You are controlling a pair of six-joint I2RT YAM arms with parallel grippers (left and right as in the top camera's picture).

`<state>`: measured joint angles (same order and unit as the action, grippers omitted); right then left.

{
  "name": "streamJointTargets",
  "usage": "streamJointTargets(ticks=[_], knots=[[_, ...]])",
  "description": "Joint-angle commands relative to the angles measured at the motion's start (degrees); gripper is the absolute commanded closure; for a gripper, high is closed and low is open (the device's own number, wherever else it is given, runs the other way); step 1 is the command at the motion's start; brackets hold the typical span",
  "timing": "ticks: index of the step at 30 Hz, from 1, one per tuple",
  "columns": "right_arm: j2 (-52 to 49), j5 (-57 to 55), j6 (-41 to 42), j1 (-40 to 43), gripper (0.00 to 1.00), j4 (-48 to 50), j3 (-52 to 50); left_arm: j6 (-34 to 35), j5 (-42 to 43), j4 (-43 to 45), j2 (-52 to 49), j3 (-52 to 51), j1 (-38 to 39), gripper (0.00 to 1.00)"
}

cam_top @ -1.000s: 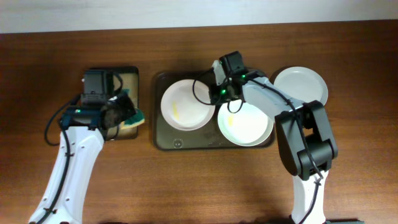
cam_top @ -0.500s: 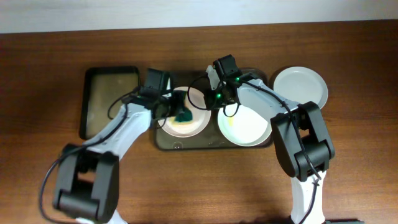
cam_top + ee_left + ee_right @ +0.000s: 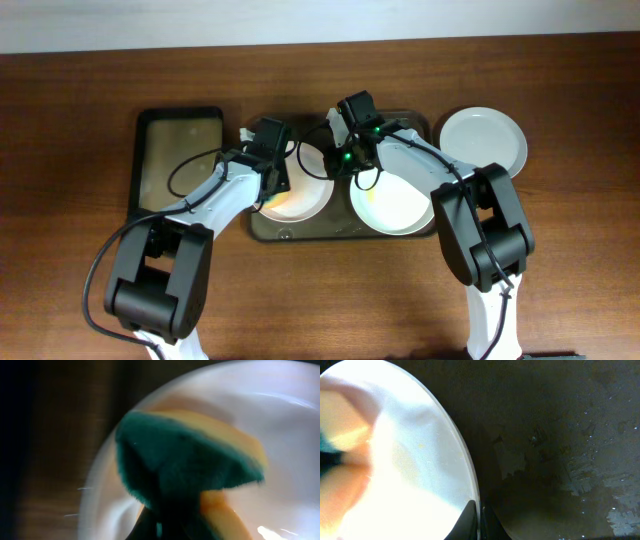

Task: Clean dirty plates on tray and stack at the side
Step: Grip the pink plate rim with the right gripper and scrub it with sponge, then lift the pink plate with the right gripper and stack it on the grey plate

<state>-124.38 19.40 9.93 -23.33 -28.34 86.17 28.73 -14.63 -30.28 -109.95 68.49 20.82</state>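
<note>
Two white plates lie on the dark tray (image 3: 345, 232): a left plate (image 3: 305, 196) and a right plate (image 3: 398, 202). A third plate (image 3: 483, 138) sits on the table to the right of the tray. My left gripper (image 3: 272, 172) is shut on a green and yellow sponge (image 3: 185, 460) and presses it on the left plate (image 3: 285, 420). My right gripper (image 3: 335, 160) is shut on that plate's right rim. In the right wrist view the fingers (image 3: 479, 517) pinch the rim of the plate (image 3: 410, 460) over the wet tray floor (image 3: 560, 435).
A smaller black tray with a tan inside (image 3: 172, 160) lies to the left of the big tray. Both arms cross over the big tray's back half. The wooden table extends in front and to the sides.
My left gripper carried the sponge from the small tray at the left onto the left plate and shifted it across the plate. My right gripper stayed at the rim.
</note>
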Motion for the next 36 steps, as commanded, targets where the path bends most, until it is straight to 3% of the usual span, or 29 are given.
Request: streamJointTargets(ticks=[1,4,6,8,13,18,23,29,36], knots=[[-0.20,-2.08,-0.02,0.85,0.96,-0.13,0.07,-0.09,-16.68,-1.92,4.83,-1.68,-1.73,1.00],[-0.20,-2.08,-0.02,0.85,0.96,-0.04,0.07,-0.09,-13.46,-1.62,10.58,-1.66,-1.75,1.00],[-0.20,-2.05,0.00,0.85,0.96,0.26,0.07,-0.09,-6.78,-0.76,12.31,-1.66,-1.75,1.00],[-0.20,-2.05,0.00,0.85,0.96,0.61,0.07,-0.07,4.98,1.38,12.15,-1.75,-1.75,1.00],[-0.20,-2.05,0.00,0.85,0.96,0.74,0.07,-0.07,18.86,4.79,8.09,-1.79,-0.96,1.00],[-0.20,-2.05,0.00,0.85,0.96,0.70,0.07,-0.13,16.17,5.07,-0.55,-1.81,-0.72,1.00],[-0.20,-2.08,-0.02,0.90,0.96,0.76,0.07,-0.11,-0.26,1.03,-0.74,-1.66,-0.98,1.00],[0.66,-2.08,-0.07,0.90,0.96,1.18,0.46,-0.11,-10.64,-4.61,10.64,-1.57,-3.78,1.00],[6.80,-5.40,-2.49,0.68,0.96,0.24,1.29,2.71,-7.56,-8.70,24.48,-1.57,-7.82,1.00]])
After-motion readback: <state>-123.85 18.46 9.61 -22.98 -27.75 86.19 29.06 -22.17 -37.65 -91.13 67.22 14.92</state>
